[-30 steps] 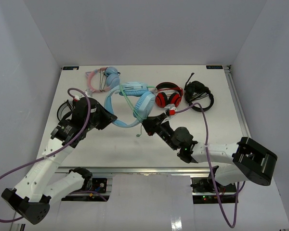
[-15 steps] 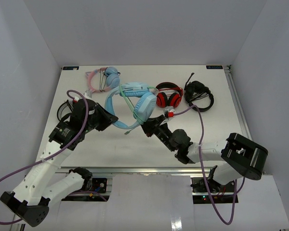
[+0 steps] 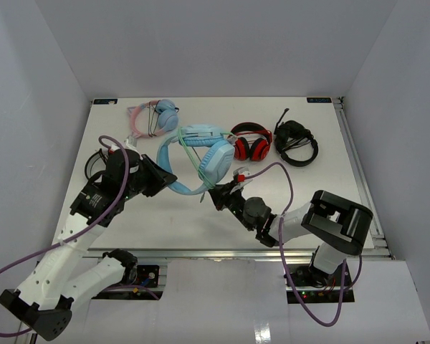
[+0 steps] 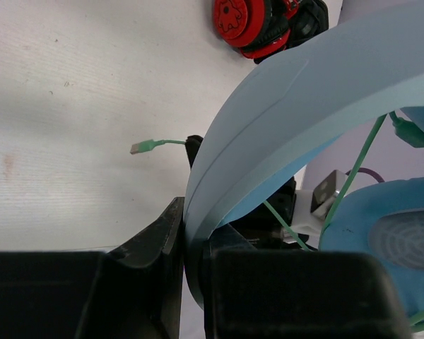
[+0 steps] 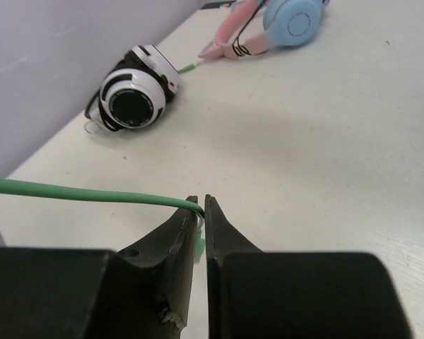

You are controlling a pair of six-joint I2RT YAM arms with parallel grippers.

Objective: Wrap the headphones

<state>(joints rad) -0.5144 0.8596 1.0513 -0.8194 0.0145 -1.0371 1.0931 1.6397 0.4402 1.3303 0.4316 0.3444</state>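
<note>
The light-blue headphones [image 3: 216, 159] hang above mid-table, the cups near the red pair and the wide headband [image 3: 173, 183] curving toward my left arm. My left gripper [image 3: 165, 176] is shut on that headband; in the left wrist view the band [image 4: 283, 106] rises from between the jaws [image 4: 194, 212] beside one padded cup [image 4: 392, 236]. The pale-green cable [image 3: 193, 159] crosses the cups down to my right gripper [image 3: 215, 193]. That gripper [image 5: 201, 205] is shut on the cable [image 5: 78, 191] just behind its plug, low over the table.
At the back left lies a pink cat-ear pair [image 3: 154, 118]. A red pair [image 3: 251, 143] and a black headset [image 3: 295, 143] sit at the back right. Black-and-white headphones [image 5: 131, 99] rest by the left wall, partly behind my left arm.
My right gripper has moved down, carrying the cable end with it. The left gripper has kept its hold on the headband, hardly moving.
</note>
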